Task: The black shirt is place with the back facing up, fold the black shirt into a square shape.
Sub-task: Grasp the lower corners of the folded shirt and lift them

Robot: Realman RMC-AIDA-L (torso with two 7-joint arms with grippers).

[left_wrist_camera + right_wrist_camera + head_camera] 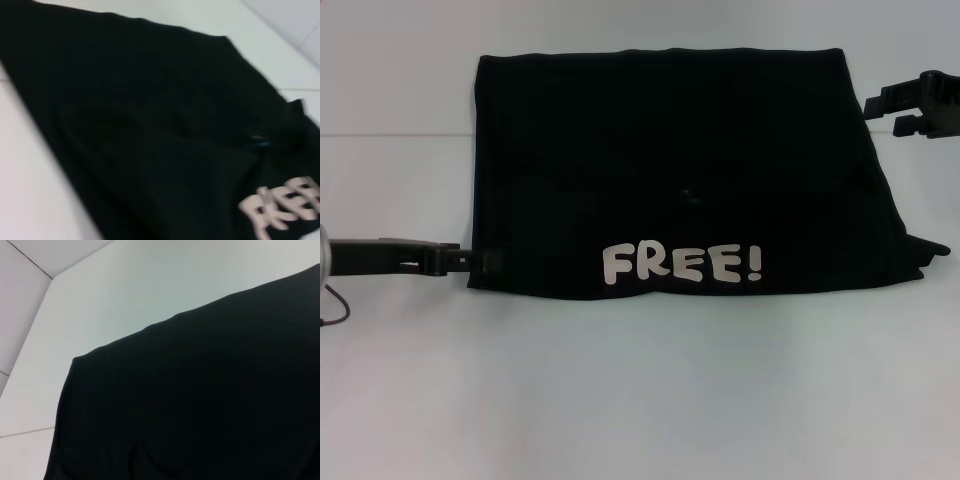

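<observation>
The black shirt (680, 170) lies folded into a rough rectangle on the white table, with white "FREE!" lettering (682, 265) along its near edge. A small flap sticks out at its near right corner (925, 250). My left gripper (485, 262) lies low at the shirt's near left corner, touching its edge. My right gripper (883, 113) is open and empty, just off the shirt's far right corner. The left wrist view shows the shirt (150, 130) with part of the lettering (285, 207). The right wrist view shows a plain part of the shirt (200, 405).
The white table (640, 400) carries the shirt. A seam line (390, 133) crosses its surface at the far left.
</observation>
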